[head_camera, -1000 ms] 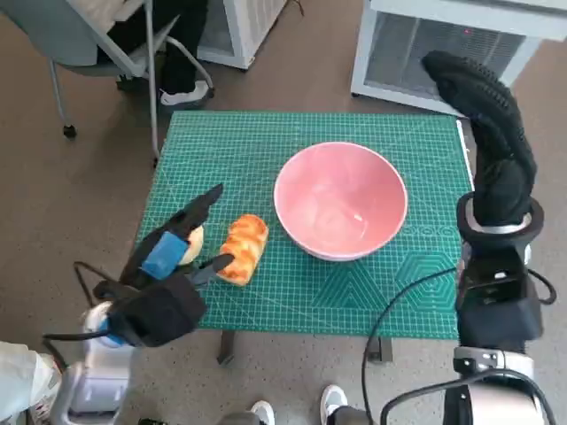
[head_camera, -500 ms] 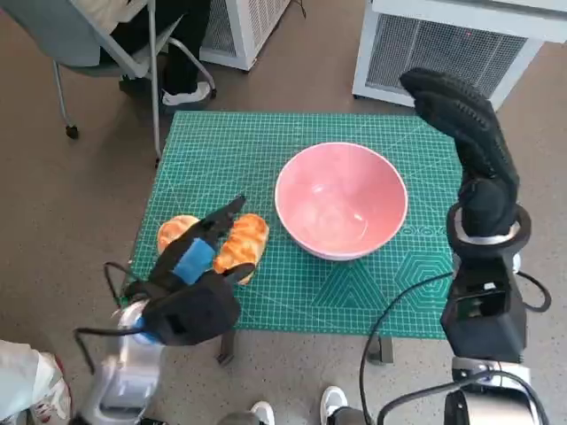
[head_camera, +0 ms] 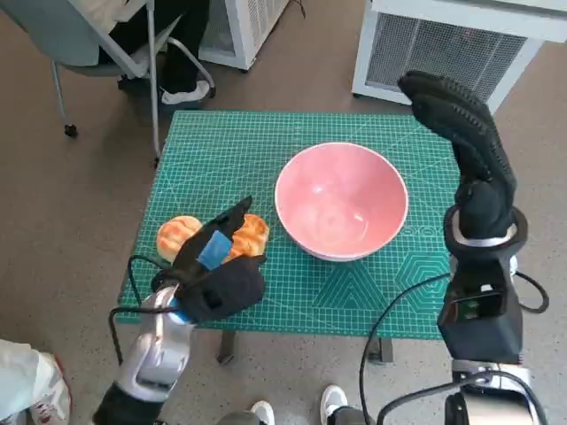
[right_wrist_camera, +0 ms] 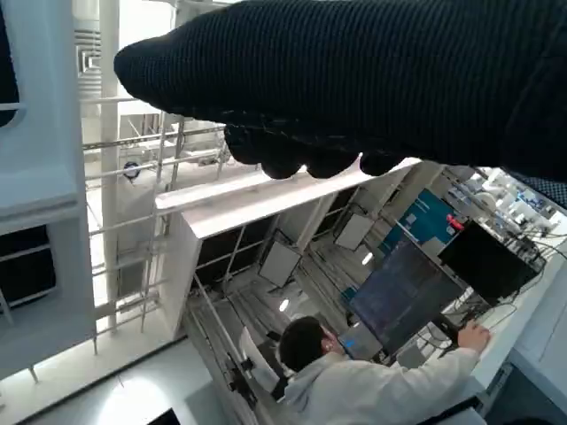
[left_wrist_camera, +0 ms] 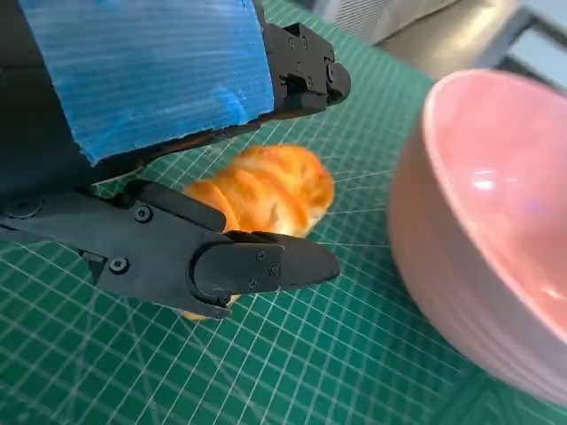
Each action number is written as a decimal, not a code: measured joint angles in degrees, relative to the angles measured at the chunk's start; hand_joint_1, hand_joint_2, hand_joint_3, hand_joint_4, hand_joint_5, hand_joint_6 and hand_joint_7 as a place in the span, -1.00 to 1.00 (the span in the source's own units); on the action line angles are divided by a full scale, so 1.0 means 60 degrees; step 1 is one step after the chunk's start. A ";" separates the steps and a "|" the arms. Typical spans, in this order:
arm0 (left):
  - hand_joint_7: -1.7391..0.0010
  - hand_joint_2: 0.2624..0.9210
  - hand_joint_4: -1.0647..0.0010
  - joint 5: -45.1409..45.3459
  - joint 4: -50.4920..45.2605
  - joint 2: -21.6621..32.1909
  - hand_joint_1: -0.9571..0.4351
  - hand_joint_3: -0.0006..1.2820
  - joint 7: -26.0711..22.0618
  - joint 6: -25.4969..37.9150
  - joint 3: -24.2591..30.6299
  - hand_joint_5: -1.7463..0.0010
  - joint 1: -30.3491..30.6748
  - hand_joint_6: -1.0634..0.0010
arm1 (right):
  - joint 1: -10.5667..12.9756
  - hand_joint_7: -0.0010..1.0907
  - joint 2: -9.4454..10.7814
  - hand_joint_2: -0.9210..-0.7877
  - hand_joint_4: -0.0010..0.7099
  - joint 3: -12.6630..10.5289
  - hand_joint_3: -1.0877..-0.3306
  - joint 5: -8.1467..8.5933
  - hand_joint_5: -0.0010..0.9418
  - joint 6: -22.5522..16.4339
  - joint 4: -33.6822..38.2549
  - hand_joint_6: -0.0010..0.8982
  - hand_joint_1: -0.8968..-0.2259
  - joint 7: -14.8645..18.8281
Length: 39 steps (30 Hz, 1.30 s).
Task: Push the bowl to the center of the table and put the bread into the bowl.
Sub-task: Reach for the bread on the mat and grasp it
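we judge the pink bowl (head_camera: 341, 200) already near the bench (head_camera: 266, 142) centre. our left hand (head_camera: 215, 266), fingers apart around the braided bread (head_camera: 245, 239) at the bowl's nine o'clock, holds nothing. our right hand (head_camera: 461, 124) hangs raised and empty at three o'clock.

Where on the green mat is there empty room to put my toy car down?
Bare mat lies along the far edge behind the pink bowl, and in the far left corner near the chair. The near right corner is free too. It is crowded at the near left, where the left robot hand hovers over the bread beside a round bun.
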 measured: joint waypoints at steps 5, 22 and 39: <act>0.93 1.00 0.50 0.0148 0.0845 -0.0199 -0.52 -0.53 0.0391 -0.0011 -0.0097 0.96 -0.0297 0.67 | 0.0064 0.22 -0.0005 -1.00 -0.16 0.0025 -0.30 -0.0010 -0.97 0.0001 -0.0013 -1.00 0.01 -0.0013; 0.54 1.00 0.08 0.0430 0.2388 -0.0381 0.51 -0.79 0.1829 -0.0822 -0.0154 -0.34 -0.0716 0.17 | 0.0228 0.22 -0.0069 -1.00 -0.16 0.0205 -0.31 0.0330 -0.97 0.0028 -0.0035 -1.00 0.06 -0.0002; -0.34 0.98 -0.32 0.0094 0.2577 -0.0276 0.38 -0.85 0.2613 -0.2508 0.0458 -0.39 -0.0514 -0.08 | 0.0231 0.21 -0.0072 -1.00 -0.16 0.0330 -0.27 0.0382 -0.98 0.0011 -0.0027 -1.00 0.06 0.0018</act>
